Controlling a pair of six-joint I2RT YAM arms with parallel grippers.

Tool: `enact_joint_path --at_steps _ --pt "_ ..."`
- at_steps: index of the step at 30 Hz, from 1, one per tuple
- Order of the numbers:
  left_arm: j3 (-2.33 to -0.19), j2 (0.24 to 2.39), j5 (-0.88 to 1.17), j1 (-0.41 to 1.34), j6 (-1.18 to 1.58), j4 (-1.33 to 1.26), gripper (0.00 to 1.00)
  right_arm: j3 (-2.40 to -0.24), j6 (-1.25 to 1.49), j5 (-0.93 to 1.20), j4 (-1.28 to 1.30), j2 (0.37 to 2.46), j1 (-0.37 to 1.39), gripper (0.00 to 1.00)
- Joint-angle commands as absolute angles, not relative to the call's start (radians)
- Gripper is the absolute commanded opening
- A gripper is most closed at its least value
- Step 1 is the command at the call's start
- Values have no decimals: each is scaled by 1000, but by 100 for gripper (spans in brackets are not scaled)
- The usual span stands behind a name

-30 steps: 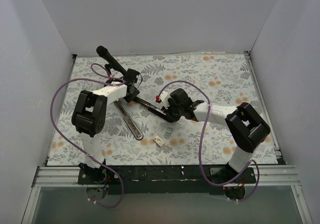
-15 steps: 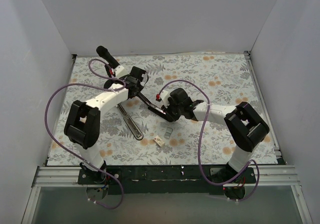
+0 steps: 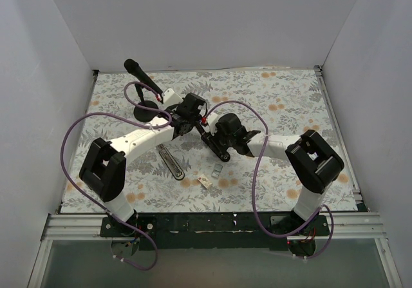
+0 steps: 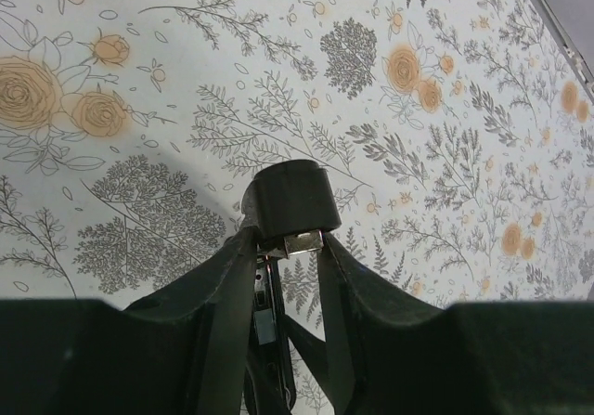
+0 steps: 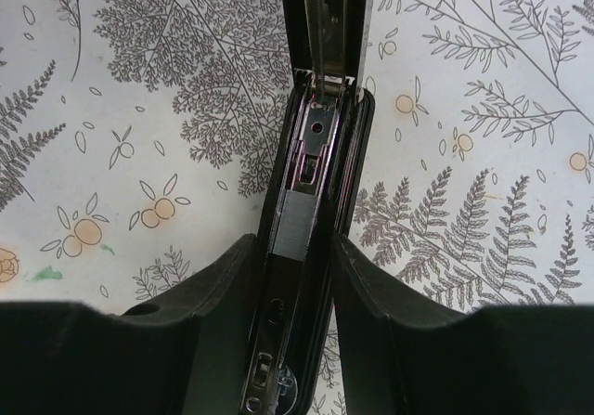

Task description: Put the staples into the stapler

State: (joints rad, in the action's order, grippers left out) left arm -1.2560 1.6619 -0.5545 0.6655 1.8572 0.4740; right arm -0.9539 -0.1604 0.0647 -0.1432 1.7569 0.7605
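The stapler lies open in the middle of the mat. My right gripper is opening around its black lower body. In the right wrist view a grey staple block sits in the open channel just ahead of my right gripper. The silver rail runs on beyond it. My left gripper is shut on the stapler's far end, a black cap with a silver tip. In the left wrist view my left gripper has the channel and the staple block below it. A second small grey block and the whitish box lie on the mat nearby.
A long silver-grey metal strip lies on the mat left of the stapler. A black microphone on a round stand is at the back left. White walls enclose the floral mat. Purple cables loop over both arms.
My left gripper has moved right, away from the microphone stand. The stapler's far end has swung right with it, so the stapler now lies at a steeper angle. My right gripper has shifted slightly.
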Motion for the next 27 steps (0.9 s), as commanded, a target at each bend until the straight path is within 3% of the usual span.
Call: enact_joint_path --at_steps 1,18,27 --pt "-1259 1692 -561 719 1894 495 12 -920 -115 49 -270 1735 759 45" --pt "-1500 1848 -890 736 1806 775 8 -632 20 107 -451 1473 712 52" --pt "-1542 1875 -930 738 1755 811 8 -532 81 182 -574 1500 667 39"
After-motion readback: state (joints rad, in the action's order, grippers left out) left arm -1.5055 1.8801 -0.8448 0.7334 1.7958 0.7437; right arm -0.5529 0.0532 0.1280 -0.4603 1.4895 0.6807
